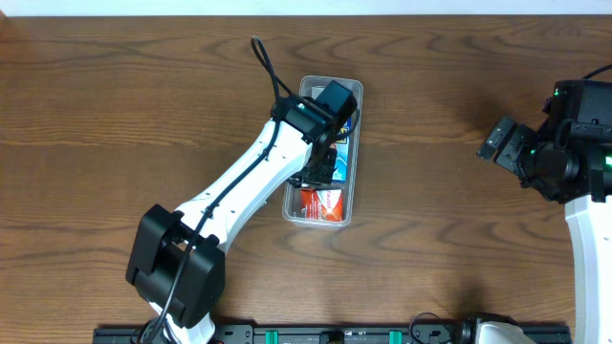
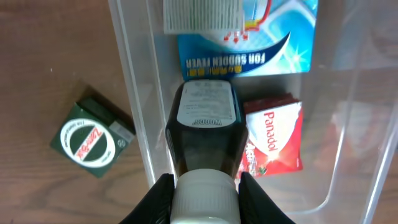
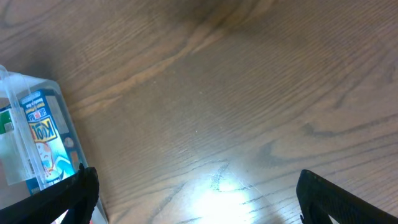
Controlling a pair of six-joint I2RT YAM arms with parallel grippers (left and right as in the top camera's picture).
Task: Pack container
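The container [image 1: 355, 143] is a long clear plastic tray in the middle of the table. It holds a blue box [image 2: 249, 53] and a red Panadol box [image 2: 273, 140], which also shows in the overhead view [image 1: 322, 204]. My left gripper [image 2: 205, 199] is shut on the white cap of a dark bottle [image 2: 206, 134] and holds it over the tray's left side [image 2: 134, 93]. In the overhead view the left gripper [image 1: 320, 172] is above the tray's middle. My right gripper [image 1: 497, 141] is open and empty over bare table, far right of the tray.
A dark green box with a round logo [image 2: 90, 140] lies on the table just outside the tray's left wall; my left arm hides it from overhead. The right wrist view shows the tray's end [image 3: 12, 87] and wood table between the open right gripper's fingers [image 3: 199, 205].
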